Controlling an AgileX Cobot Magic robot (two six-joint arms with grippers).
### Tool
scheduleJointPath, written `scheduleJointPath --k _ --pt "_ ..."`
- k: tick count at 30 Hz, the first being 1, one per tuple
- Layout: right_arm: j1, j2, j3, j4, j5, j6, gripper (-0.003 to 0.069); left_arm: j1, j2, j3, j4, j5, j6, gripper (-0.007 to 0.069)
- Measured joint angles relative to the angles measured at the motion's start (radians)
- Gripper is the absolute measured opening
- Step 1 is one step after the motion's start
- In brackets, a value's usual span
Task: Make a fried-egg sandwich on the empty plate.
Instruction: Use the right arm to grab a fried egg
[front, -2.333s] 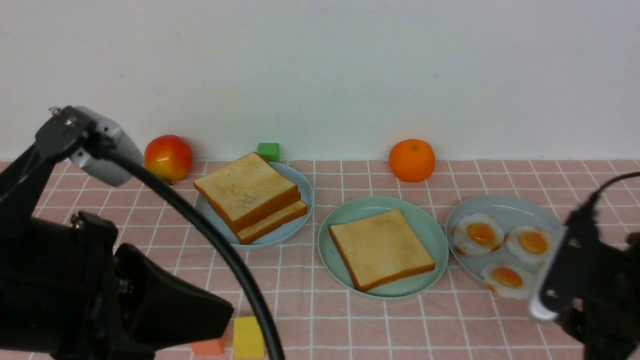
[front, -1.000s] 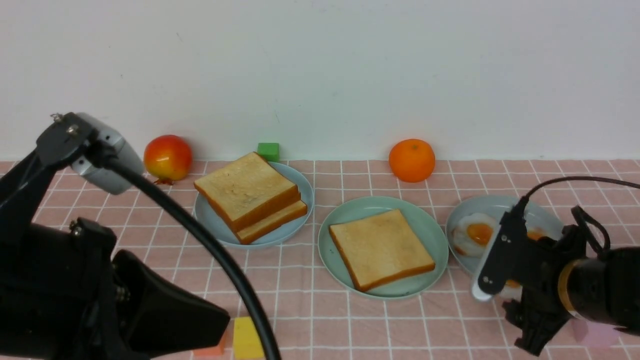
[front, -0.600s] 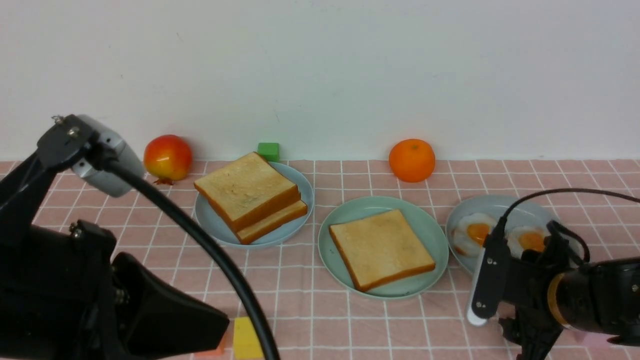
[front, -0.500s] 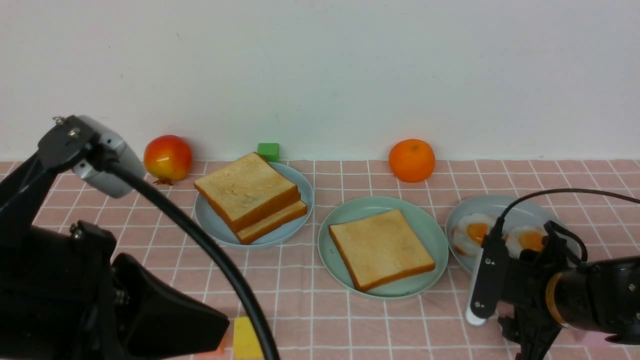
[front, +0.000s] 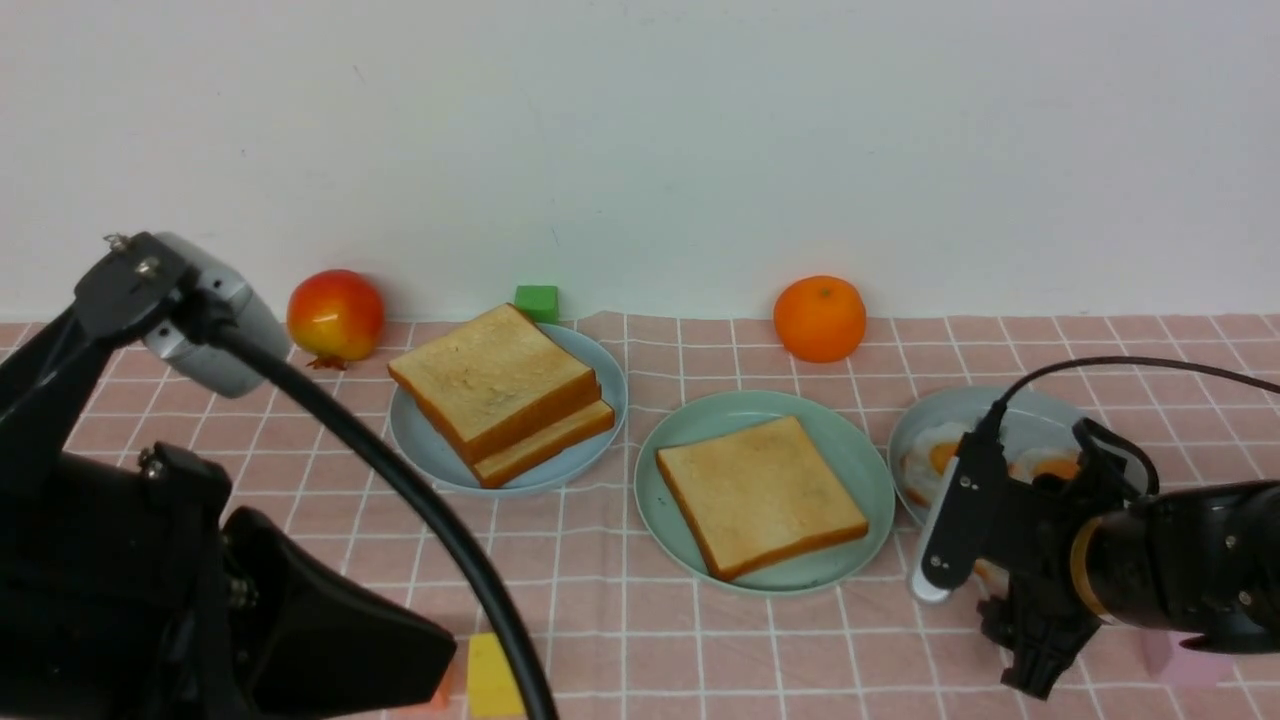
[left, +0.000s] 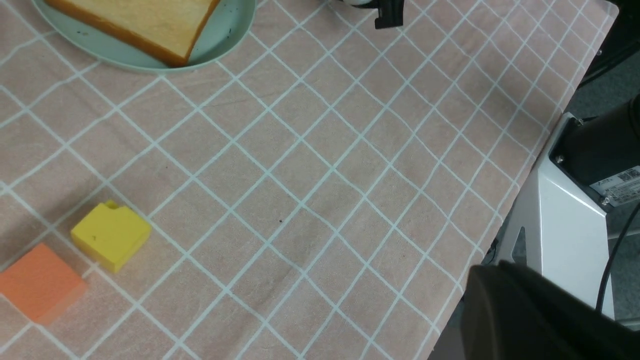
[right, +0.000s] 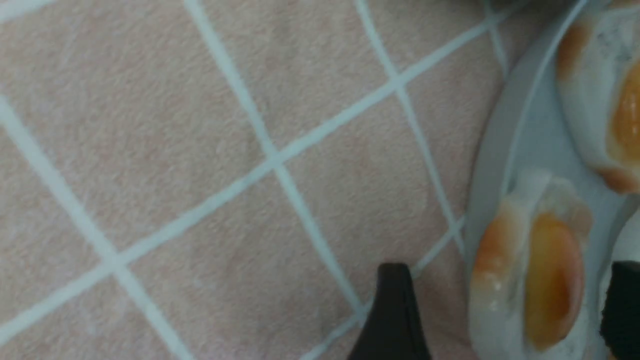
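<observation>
The mint-green plate (front: 862, 452) sits mid-table with one toast slice (front: 760, 495) lying flat on it; both also show in the left wrist view, plate (left: 231, 31) and toast (left: 145, 20). Two more toast slices (front: 495, 385) are stacked on a pale blue plate (front: 420, 445). Several fried eggs lie on the grey-blue oval plate (front: 1010, 408). My right gripper (front: 1020, 620) is low at that plate's near edge. In the right wrist view the gripper (right: 507, 310) is open, its fingers either side of the nearest egg (right: 540, 280). My left gripper (front: 330, 630) is shut and empty, near the front left.
A red-yellow fruit (front: 336, 314), a green cube (front: 537, 302) and an orange (front: 819, 318) stand along the back wall. A yellow block (left: 111, 235) and an orange block (left: 37, 280) lie near the front. The table's edge (left: 525, 165) runs beside my left arm.
My right arm has come down and a little left over the egg plate, and its fingers now straddle the nearest egg. The cloth and egg plate shifted slightly left. The left arm stayed put.
</observation>
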Motion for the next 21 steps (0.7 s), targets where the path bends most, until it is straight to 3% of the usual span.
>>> scheduleJointPath --k 4,9,10,11,13,21 --pt "0.0 0.0 0.0 0.0 0.001 0.002 0.0468 0.0 0.0 0.0 0.0 0.0 0.0 0.0031" --pt "0.0 0.0 0.0 0.001 0.02 0.002 0.0251 0.0 0.0 0.0 0.0 0.0 0.0 0.0037" --pt "0.0 0.0 0.0 0.002 0.02 0.002 0.024 0.0 0.0 0.0 0.0 0.0 0.0 0.0037" --pt "0.0 -0.002 -0.002 0.007 0.023 0.002 0.0161 0.0 0.0 0.0 0.0 0.0 0.0 0.0039" --pt "0.0 -0.005 -0.003 0.009 0.023 0.001 0.0102 0.0 0.0 0.0 0.0 0.0 0.0 0.0041" --pt "0.0 -0.081 -0.003 0.13 0.038 0.001 0.0083 0.0 0.0 0.0 0.0 -0.002 0.0 0.0041"
